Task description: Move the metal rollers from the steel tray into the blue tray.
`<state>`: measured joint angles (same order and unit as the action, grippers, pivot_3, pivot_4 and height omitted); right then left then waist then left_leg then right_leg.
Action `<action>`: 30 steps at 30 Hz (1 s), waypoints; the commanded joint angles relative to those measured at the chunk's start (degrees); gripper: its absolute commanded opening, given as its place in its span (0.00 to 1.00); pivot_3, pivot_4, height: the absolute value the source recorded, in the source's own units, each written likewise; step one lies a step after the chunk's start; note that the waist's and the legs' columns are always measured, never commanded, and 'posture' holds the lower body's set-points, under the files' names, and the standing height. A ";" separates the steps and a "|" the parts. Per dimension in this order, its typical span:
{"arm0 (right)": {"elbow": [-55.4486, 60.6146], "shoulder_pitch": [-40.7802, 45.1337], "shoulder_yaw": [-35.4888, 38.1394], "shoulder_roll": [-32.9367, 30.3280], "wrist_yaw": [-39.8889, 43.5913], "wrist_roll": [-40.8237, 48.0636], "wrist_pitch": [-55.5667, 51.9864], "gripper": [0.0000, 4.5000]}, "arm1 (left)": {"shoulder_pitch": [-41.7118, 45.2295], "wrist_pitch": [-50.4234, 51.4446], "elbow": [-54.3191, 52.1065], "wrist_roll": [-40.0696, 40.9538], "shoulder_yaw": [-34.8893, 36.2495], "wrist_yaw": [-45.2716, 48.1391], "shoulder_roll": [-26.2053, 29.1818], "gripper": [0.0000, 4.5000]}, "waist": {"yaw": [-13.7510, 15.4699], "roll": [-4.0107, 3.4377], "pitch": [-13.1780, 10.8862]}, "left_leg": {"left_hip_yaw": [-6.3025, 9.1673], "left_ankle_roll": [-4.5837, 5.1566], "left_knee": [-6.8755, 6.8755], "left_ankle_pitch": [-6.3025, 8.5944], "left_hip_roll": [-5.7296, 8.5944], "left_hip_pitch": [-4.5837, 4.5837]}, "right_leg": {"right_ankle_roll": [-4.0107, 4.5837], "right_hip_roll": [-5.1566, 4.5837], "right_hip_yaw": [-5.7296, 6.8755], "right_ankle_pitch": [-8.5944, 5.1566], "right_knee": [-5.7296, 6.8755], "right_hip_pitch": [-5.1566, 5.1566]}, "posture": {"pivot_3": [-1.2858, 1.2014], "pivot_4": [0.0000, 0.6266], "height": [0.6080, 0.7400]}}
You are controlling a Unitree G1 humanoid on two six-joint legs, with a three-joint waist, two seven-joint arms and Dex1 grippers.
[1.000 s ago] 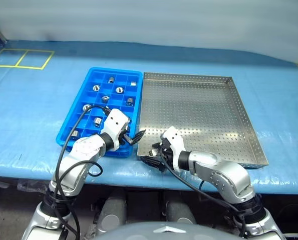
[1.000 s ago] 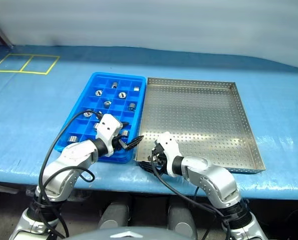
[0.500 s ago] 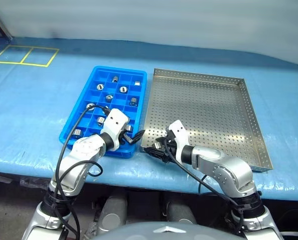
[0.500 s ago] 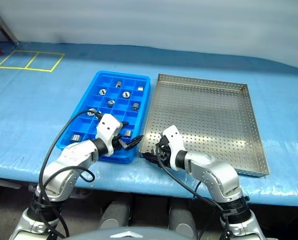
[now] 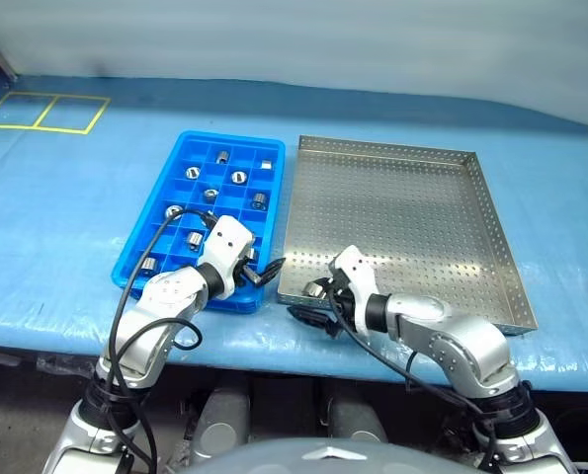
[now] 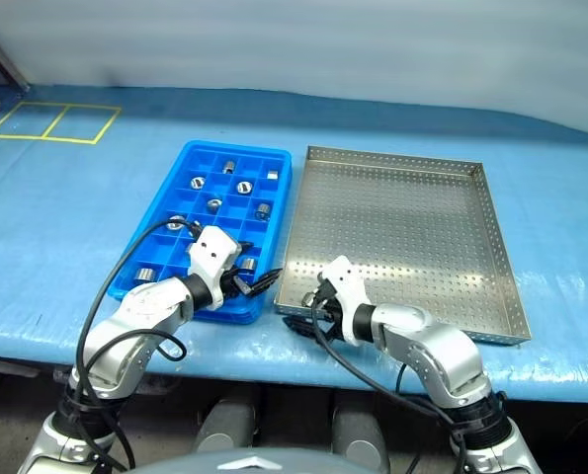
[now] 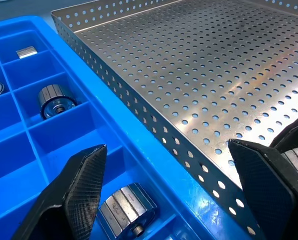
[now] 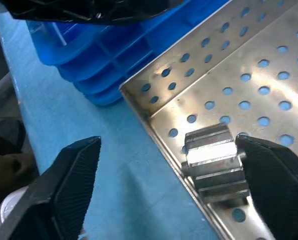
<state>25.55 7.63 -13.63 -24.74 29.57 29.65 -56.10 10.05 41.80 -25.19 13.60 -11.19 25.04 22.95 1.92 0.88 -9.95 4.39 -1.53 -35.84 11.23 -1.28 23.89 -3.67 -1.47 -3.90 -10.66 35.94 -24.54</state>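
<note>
The steel tray (image 5: pixel 402 217) lies on the right and the blue tray (image 5: pixel 229 138) beside it on the left. One metal roller (image 8: pixel 214 160) lies in the steel tray's near left corner (image 5: pixel 316 287). My right gripper (image 8: pixel 167 142) is open around that corner. The roller rests on the tray close to one finger (image 8: pixel 276 185), which is not closed on it. Several rollers (image 5: pixel 237 178) sit in the blue tray's compartments. My left gripper (image 7: pixel 164 150) is open and empty over the gap between the two trays' near ends (image 5: pixel 262 269). One roller (image 7: pixel 126 212) lies in the compartment just under it.
Both trays rest on a table covered in blue sheeting (image 5: pixel 56 227). Its front edge runs just below the grippers. Yellow tape squares (image 5: pixel 42 112) mark the far left. Black cables loop from both forearms near the front edge.
My right gripper's fingers have spread wider at the steel tray's near corner. The whole picture shifted with the camera. My left arm has kept still.
</note>
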 commanded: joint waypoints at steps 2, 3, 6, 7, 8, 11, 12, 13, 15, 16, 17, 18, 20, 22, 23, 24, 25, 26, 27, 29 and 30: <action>2.64 0.22 1.59 1.73 0.67 2.87 -0.31 0.99 | 0.19 -1.03 -1.70 -0.37 0.72 -0.23 -0.02 0.94 | -0.09 0.00 0.00 | 0.00 0.00 0.00 0.00 0.00 0.00 | 0.00 0.00 0.00 0.00 0.00 0.01 | 0.59 0.24 1.00; 2.28 0.47 2.55 2.48 0.14 3.37 -0.88 0.99 | 0.15 -1.03 -1.71 -0.34 0.65 -0.25 -0.10 0.94 | -0.11 0.00 0.00 | 0.00 0.00 0.00 0.00 0.00 0.01 | 0.00 0.00 0.00 0.00 0.00 0.00 | 0.59 0.24 1.00; 0.30 1.70 5.89 5.18 -2.19 4.64 -3.22 0.99 | 0.15 -0.98 -1.67 -0.31 0.50 -0.28 -0.28 0.94 | -0.14 0.00 0.00 | 0.00 0.00 0.00 0.00 0.00 0.01 | 0.00 0.00 0.00 0.00 -0.01 0.01 | 0.59 0.24 1.00; -0.02 1.96 6.71 5.78 -2.77 5.04 -3.95 0.99 | 0.12 -0.91 -1.73 -0.30 0.47 -0.31 -0.33 0.94 | -0.13 0.00 0.00 | 0.00 0.00 -0.01 0.00 0.00 0.01 | 0.00 0.00 0.00 0.00 0.00 0.01 | 0.59 0.24 1.00; -0.27 2.26 7.36 6.16 -3.22 5.32 -4.53 0.99 | 0.10 -0.86 -1.76 -0.32 0.45 -0.34 -0.36 0.94 | -0.13 0.00 0.00 | 0.00 0.00 -0.02 0.00 0.00 0.01 | 0.00 0.00 0.00 0.00 0.00 0.01 | 0.59 0.24 1.00; -0.76 3.19 8.48 6.46 -4.16 5.71 -5.96 0.99 | 0.06 -0.67 -1.85 -0.38 0.40 -0.43 -0.39 0.94 | -0.13 0.00 0.00 | 0.00 0.00 -0.05 0.00 0.00 0.01 | 0.00 0.00 -0.01 0.00 0.00 0.02 | 0.59 0.24 1.00; -0.85 3.52 8.39 6.18 -4.31 5.45 -6.14 0.99 | 0.07 -0.63 -1.87 -0.41 0.37 -0.47 -0.39 0.94 | -0.13 0.00 0.00 | 0.00 0.00 -0.05 0.00 0.00 0.01 | 0.00 0.00 -0.01 0.00 0.00 0.02 | 0.59 0.24 1.00; -1.04 3.84 8.15 5.88 -4.36 5.08 -6.21 0.99 | 0.08 -0.60 -1.87 -0.44 0.33 -0.50 -0.38 0.94 | -0.13 0.00 0.00 | 0.00 0.00 -0.04 0.00 0.00 0.01 | 0.00 0.00 -0.01 0.00 0.00 0.02 | 0.59 0.24 1.00; -1.82 4.50 7.25 5.27 -4.44 4.09 -5.94 0.99 | 0.16 -0.54 -1.80 -0.45 0.33 -0.55 -0.41 0.94 | -0.14 0.00 0.00 | 0.00 0.00 -0.02 0.00 0.00 0.01 | 0.00 0.00 0.00 0.00 0.00 0.02 | 0.59 0.24 1.00; -2.71 4.95 6.82 5.22 -4.69 3.45 -5.65 0.99 | 0.20 -0.54 -1.77 -0.46 0.32 -0.56 -0.39 0.94 | -0.15 0.00 0.00 | 0.00 0.00 -0.02 0.00 0.00 0.01 | 0.00 0.00 0.00 0.00 0.00 0.01 | 0.59 0.24 1.00; -3.92 5.39 6.79 5.52 -4.87 3.17 -5.43 0.99 | 0.22 -0.56 -1.76 -0.37 0.42 -0.51 -0.35 0.94 | -0.22 0.00 0.00 | 0.00 0.00 -0.01 0.00 0.00 0.01 | 0.00 0.00 0.00 0.00 0.00 0.01 | 0.59 0.24 1.00; -5.19 5.83 6.76 5.84 -5.04 2.81 -5.13 0.99 | 0.23 -0.62 -1.78 -0.27 0.60 -0.45 -0.27 0.94 | -0.31 0.00 0.00 | -0.01 0.00 -0.01 0.00 0.00 0.00 | 0.00 0.00 -0.01 0.00 0.00 0.01 | 0.59 0.24 1.00; -7.70 7.14 6.45 6.38 -5.00 1.84 -3.93 0.99 | 0.26 -0.63 -1.73 -0.20 1.36 -0.46 0.08 0.94 | -0.38 0.00 0.00 | -0.01 0.00 -0.02 0.00 0.00 -0.02 | 0.00 0.00 -0.01 0.01 0.01 0.02 | 0.59 0.24 1.00; -8.76 8.16 6.00 6.64 -4.40 1.30 -3.16 0.99 | 0.19 -0.68 -1.75 -0.26 1.91 -0.48 0.46 0.94 | -0.38 0.00 0.00 | -0.01 0.00 -0.02 0.00 0.00 -0.02 | 0.00 0.01 -0.01 0.01 0.01 0.02 | 0.59 0.24 1.00; -9.03 8.50 5.81 6.71 -4.12 1.21 -2.93 0.99 | 0.14 -0.70 -1.79 -0.29 2.09 -0.49 0.60 0.94 | -0.37 0.00 0.00 | 0.00 0.00 -0.02 0.00 0.00 -0.03 | 0.00 0.01 -0.01 0.00 0.02 0.03 | 0.59 0.24 1.00; -9.41 8.91 5.30 6.61 -3.78 0.78 -2.43 0.99 | 0.07 -0.68 -1.82 -0.31 2.30 -0.51 0.74 0.94 | -0.37 0.00 0.00 | -0.01 0.00 -0.01 0.00 0.00 -0.02 | 0.00 0.01 -0.01 0.01 0.02 0.02 | 0.59 0.24 1.00; -9.82 9.36 4.43 6.32 -3.43 0.06 -1.93 0.99 | 0.03 -0.67 -1.84 -0.41 2.47 -0.56 0.91 0.94 | -0.37 0.00 0.00 | -0.01 0.00 -0.01 0.00 0.00 -0.02 | 0.00 0.01 -0.01 0.01 0.01 0.02 | 0.59 0.24 1.00; -10.09 9.67 3.71 6.10 -3.10 -0.50 -1.51 0.99 | 0.01 -0.65 -1.83 -0.45 2.61 -0.58 1.01 0.94 | -0.36 0.00 0.00 | -0.01 0.00 -0.01 0.00 0.00 -0.01 | 0.00 0.01 -0.01 0.01 0.01 0.02 | 0.59 0.24 1.00; -9.97 9.87 2.82 5.73 -2.56 -1.02 -1.23 0.99 | -0.06 -0.57 -1.89 -0.46 2.78 -0.69 1.05 0.94 | -0.34 0.00 0.00 | -0.01 0.00 -0.01 0.00 0.00 -0.01 | 0.00 0.01 -0.01 0.01 0.01 0.02 | 0.59 0.24 1.00; -8.84 9.89 0.94 4.49 -1.27 -2.18 0.03 0.99 | -0.26 -0.47 -2.17 -0.33 3.00 -0.84 1.14 0.94 | -0.28 0.00 0.00 | -0.01 0.00 -0.01 0.00 0.00 -0.02 | -0.01 0.01 -0.01 0.01 0.01 0.03 | 0.59 0.24 1.00; -8.34 9.82 0.05 3.74 -0.77 -2.96 0.83 0.99 | -0.34 -0.39 -2.28 -0.29 3.04 -0.95 1.15 0.94 | -0.23 0.00 0.00 | -0.01 0.00 0.00 0.00 0.00 -0.02 | 0.00 0.01 -0.01 0.01 0.01 0.03 | 0.59 0.24 1.00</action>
<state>15.21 17.08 -12.36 -20.05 27.70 27.79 -56.60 9.65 41.84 -25.19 13.58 -9.45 24.29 23.86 1.70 0.88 -9.95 4.39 -1.53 -35.85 11.23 -1.28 23.88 -3.67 -1.46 -3.90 -10.65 35.95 -24.51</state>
